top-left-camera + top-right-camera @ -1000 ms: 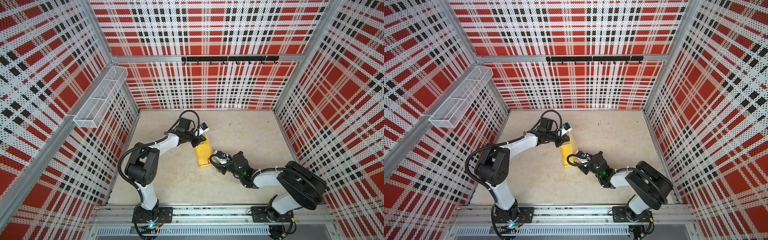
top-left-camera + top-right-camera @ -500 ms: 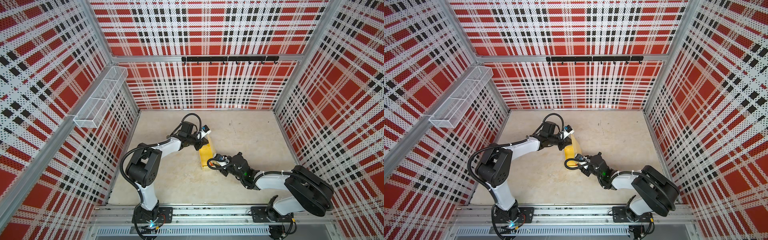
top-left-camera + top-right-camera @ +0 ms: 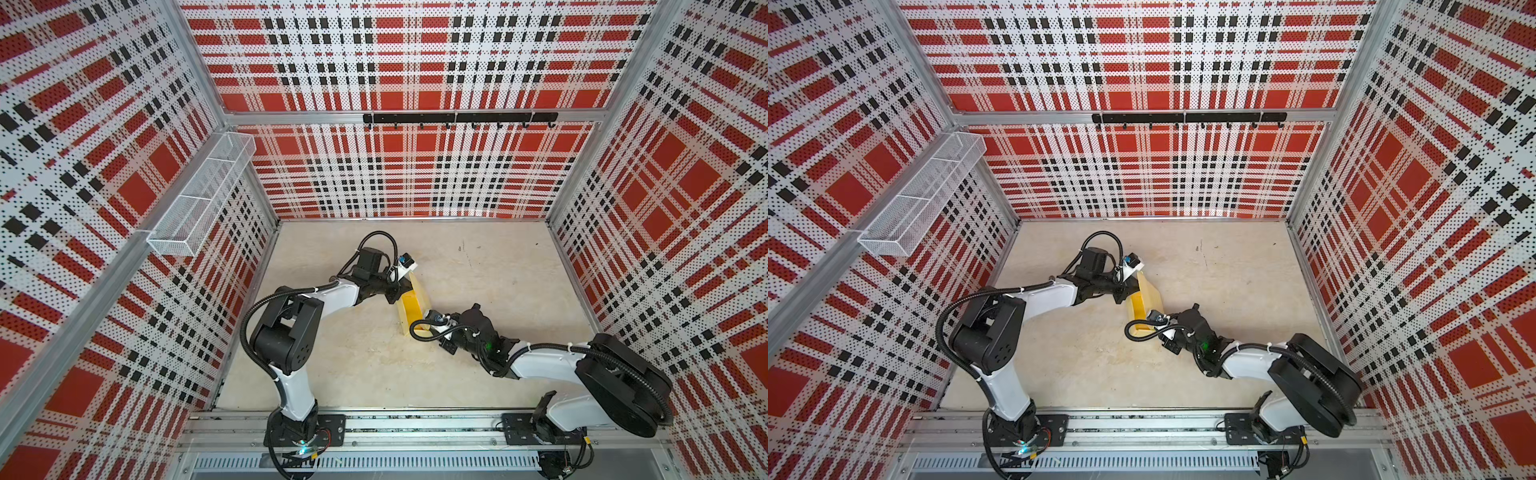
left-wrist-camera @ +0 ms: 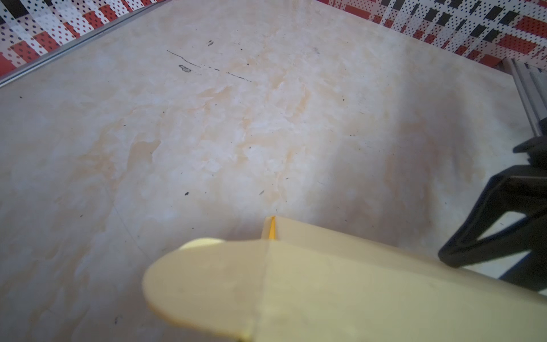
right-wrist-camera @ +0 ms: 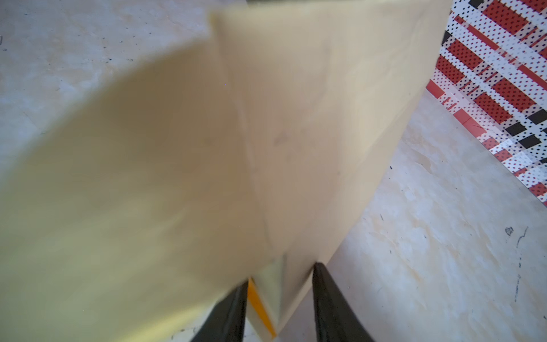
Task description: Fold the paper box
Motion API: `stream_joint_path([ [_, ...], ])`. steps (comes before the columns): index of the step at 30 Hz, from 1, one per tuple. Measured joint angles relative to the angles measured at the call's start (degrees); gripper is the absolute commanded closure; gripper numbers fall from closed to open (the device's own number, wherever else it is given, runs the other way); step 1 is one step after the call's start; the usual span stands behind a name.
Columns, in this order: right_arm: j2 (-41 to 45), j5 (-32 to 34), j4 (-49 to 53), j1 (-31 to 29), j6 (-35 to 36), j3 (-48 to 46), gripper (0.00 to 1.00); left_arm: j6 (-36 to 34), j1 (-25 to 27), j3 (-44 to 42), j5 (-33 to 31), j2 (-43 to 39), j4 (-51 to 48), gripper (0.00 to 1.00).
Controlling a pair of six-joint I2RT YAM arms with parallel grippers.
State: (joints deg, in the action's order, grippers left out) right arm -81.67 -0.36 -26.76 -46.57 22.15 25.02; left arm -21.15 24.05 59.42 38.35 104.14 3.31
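Observation:
The paper box [image 3: 411,305] [image 3: 1148,297] is pale yellow card, partly folded, tilted up off the beige table [image 3: 498,270] between both arms. My left gripper [image 3: 400,291] [image 3: 1131,291] meets its far end. In the left wrist view the box's rounded flap [image 4: 207,284] covers the jaws, so they are hidden. My right gripper [image 3: 426,324] [image 3: 1152,322] [image 5: 279,278] is at the near end. Its two black fingers [image 5: 231,311] press either side of the box's folded corner [image 5: 266,118].
Red plaid perforated walls close in the table on three sides. A white wire basket [image 3: 203,203] hangs on the left wall and a black hook rail [image 3: 457,118] on the back wall. The arm bases sit on the front aluminium rail [image 3: 415,428].
My right gripper has moved only slightly at the box's near end. The left gripper has shifted slightly, tipping the box.

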Motion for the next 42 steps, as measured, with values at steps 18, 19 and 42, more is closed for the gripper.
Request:
stream_joint_path([
  [18,-4.3,1.1,5.3,-2.6,3.2,6.3,0.68,12.2,-4.6,-9.6,0.3,-5.0,3.6,0.55],
  [19,-4.7,1.1,5.2,-2.6,3.2,6.5,0.68,13.0,-4.9,-10.1,0.3,-5.5,3.8,0.52],
  [42,-9.2,2.3,3.4,-2.6,4.0,8.3,0.69,37.8,-15.5,-17.4,1.0,-24.7,-6.4,0.2],
])
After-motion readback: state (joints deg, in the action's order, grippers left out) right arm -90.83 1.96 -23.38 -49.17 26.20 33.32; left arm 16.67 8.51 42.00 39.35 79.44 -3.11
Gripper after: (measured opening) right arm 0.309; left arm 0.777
